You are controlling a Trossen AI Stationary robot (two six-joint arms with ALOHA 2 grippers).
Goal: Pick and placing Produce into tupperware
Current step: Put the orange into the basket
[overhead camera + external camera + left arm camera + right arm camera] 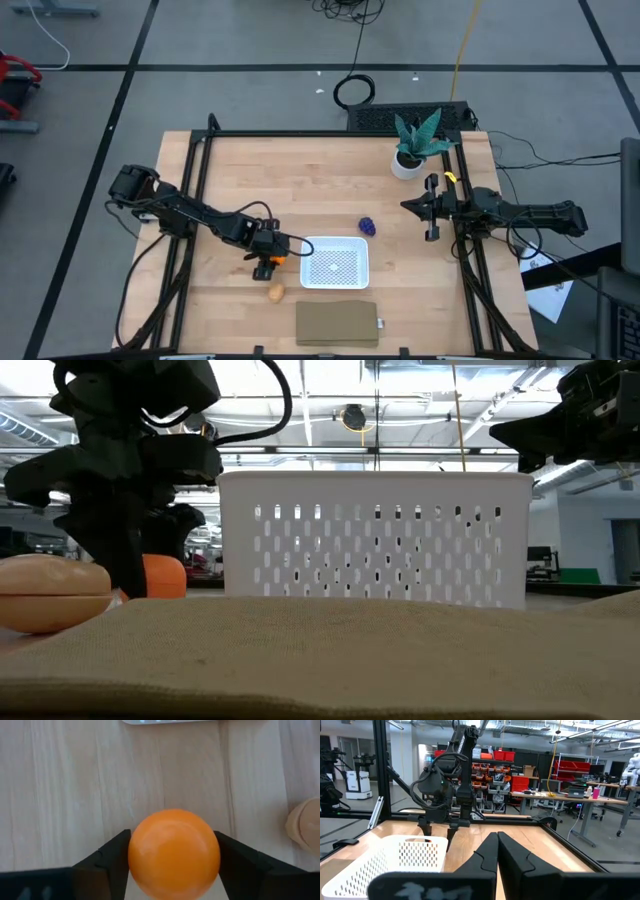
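Your left gripper (pixel 265 266) is sitting low on the table (pixel 300 190), just left of the white tub (pixel 335 262). Its fingers (pixel 107 862) are standing on either side of the orange piece (pixel 174 854), touching or almost touching it, and the piece is resting on the wood. The tan piece (pixel 276 291) is lying just in front of that gripper, beside the brown pad (pixel 337 324). The purple piece (pixel 367 226) is lying behind the tub, near its right corner. Your right gripper (pixel 432 208) is waiting at the right side near the plant (pixel 418 143), fingers pressed together and holding nothing.
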